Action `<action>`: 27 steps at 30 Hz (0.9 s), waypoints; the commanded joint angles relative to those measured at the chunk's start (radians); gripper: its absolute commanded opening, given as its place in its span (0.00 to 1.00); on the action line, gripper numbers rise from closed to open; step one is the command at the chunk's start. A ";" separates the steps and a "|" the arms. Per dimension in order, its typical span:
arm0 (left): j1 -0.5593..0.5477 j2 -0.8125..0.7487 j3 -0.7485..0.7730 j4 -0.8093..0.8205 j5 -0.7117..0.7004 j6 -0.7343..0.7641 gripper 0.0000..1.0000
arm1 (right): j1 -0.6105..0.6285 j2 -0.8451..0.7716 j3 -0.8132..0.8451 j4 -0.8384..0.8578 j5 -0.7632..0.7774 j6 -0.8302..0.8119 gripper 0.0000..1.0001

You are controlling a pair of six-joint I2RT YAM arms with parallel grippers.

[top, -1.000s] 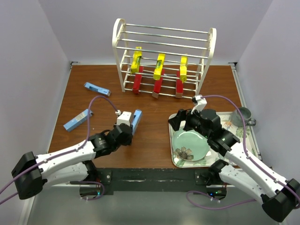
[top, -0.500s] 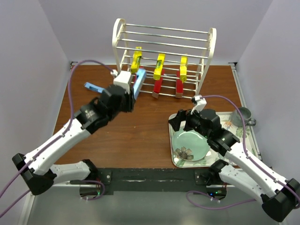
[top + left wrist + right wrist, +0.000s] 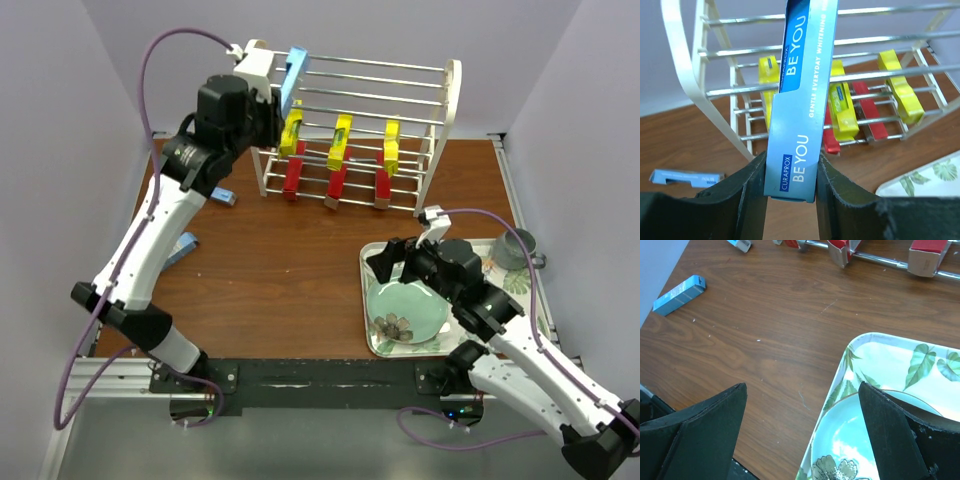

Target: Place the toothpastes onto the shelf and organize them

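Note:
My left gripper (image 3: pixel 281 92) is shut on a light blue toothpaste box (image 3: pixel 293 72) and holds it high against the top left rungs of the white shelf (image 3: pixel 452 92). In the left wrist view the box (image 3: pixel 802 100) stands upright between my fingers (image 3: pixel 755 190), with the rungs (image 3: pixel 880 75) behind it. Three yellow boxes (image 3: pixel 340 140) and three red boxes (image 3: pixel 337 186) sit on lower tiers. Two more blue boxes lie on the table, one (image 3: pixel 224 197) near the shelf and one (image 3: pixel 183 246) further left, both partly hidden by my arm. My right gripper (image 3: pixel 385 262) is open and empty over the tray's left edge.
A floral tray (image 3: pixel 372 345) at the front right holds a green plate (image 3: pixel 405 305). A grey mug (image 3: pixel 515 248) stands at its far right corner. In the right wrist view the tray rim (image 3: pixel 847 357) and a blue box (image 3: pixel 679 295) show on the brown table.
My left arm has risen from the table and carried the blue box away from me, up to the shelf's top left rungs. The right arm has barely shifted.

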 commanded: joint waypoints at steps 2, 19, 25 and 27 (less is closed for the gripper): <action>0.097 0.110 0.191 0.034 0.096 0.033 0.05 | 0.002 -0.031 -0.002 -0.035 0.020 -0.032 0.98; 0.169 0.260 0.236 0.164 0.071 0.058 0.12 | 0.002 -0.072 0.008 -0.118 0.065 -0.026 0.98; 0.172 0.291 0.233 0.184 0.070 0.061 0.16 | 0.002 -0.071 0.010 -0.130 0.071 -0.025 0.98; 0.172 0.294 0.228 0.185 0.070 0.062 0.17 | 0.002 -0.072 0.010 -0.132 0.071 -0.022 0.98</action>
